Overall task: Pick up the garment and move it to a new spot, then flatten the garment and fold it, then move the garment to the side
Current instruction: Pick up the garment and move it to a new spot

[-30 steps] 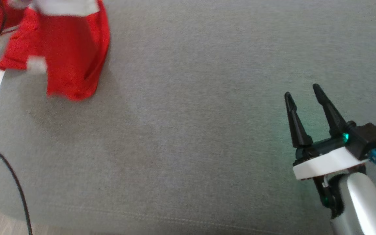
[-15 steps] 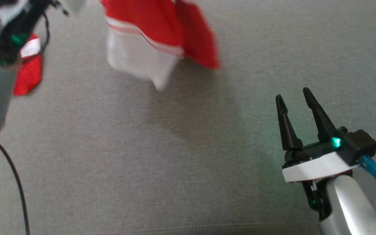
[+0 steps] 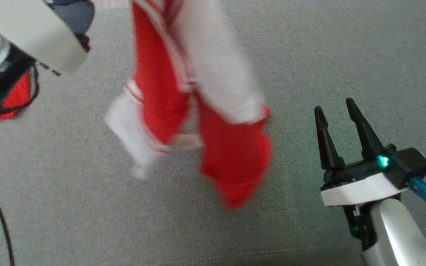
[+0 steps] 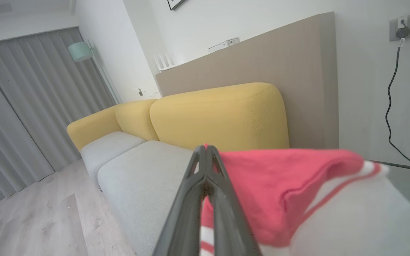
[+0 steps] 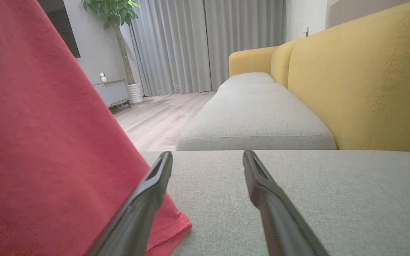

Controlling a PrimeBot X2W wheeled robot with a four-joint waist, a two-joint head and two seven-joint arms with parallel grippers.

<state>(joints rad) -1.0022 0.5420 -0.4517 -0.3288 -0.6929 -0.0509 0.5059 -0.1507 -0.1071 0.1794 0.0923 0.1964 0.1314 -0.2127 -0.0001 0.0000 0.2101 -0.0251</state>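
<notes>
"How many garments were in the air?"

"One. A red-and-white fabric garment (image 3: 231,159) hung blurred above the nearer of two grey fabric seat cushions (image 5: 333,185). Its red hem touched the cushion just beside the right gripper (image 3: 334,105)."

"And the two grippers?"

"The left gripper (image 4: 205,147) had its two dark fingers pressed together, pinching the garment's red edge. The right one's two fingers stood apart, holding nothing, low over the same cushion, with the yellow sofa backrest (image 5: 365,81) to one side."
</notes>
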